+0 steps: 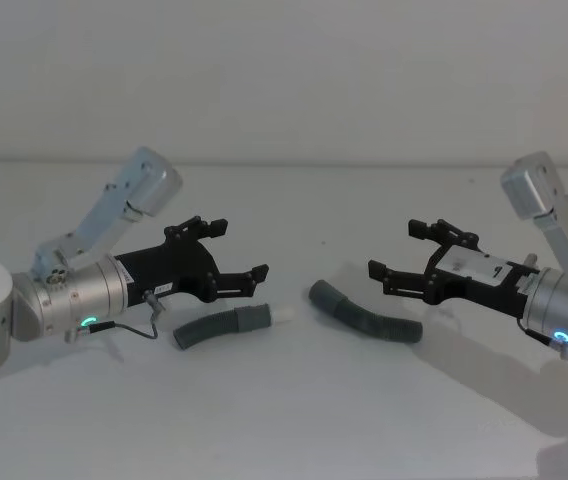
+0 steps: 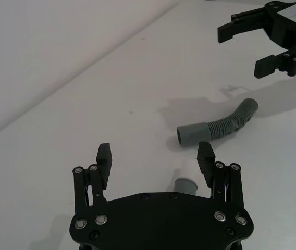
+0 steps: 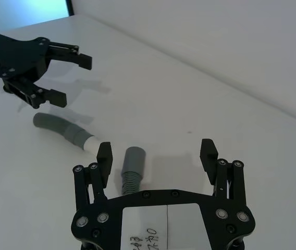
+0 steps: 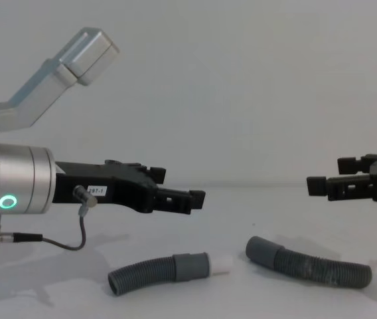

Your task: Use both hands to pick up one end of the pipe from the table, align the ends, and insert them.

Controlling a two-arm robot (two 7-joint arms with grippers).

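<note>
Left gripper (image 1: 240, 250) and right gripper (image 1: 394, 249), fingers wide, hover above two hoses (image 1: 219, 327) (image 1: 369, 318) lying apart

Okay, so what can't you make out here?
Left wrist view: the left hand hides all but one end of the plug hose.
Right wrist view: the right hand covers most of the socket hose ribbing.
Chest view: the right edge cuts off the right hand behind its fingers.
Head view: the socket hose's bore is too small to see into.

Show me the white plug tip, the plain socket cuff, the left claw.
Small white plug tip (image 4: 222, 264): chest view, its side.
Smooth grey socket cuff (image 2: 192, 134): left wrist view, outer wall.
Black plastic left claw (image 1: 241, 250): head view, midway between fingertips.
</note>
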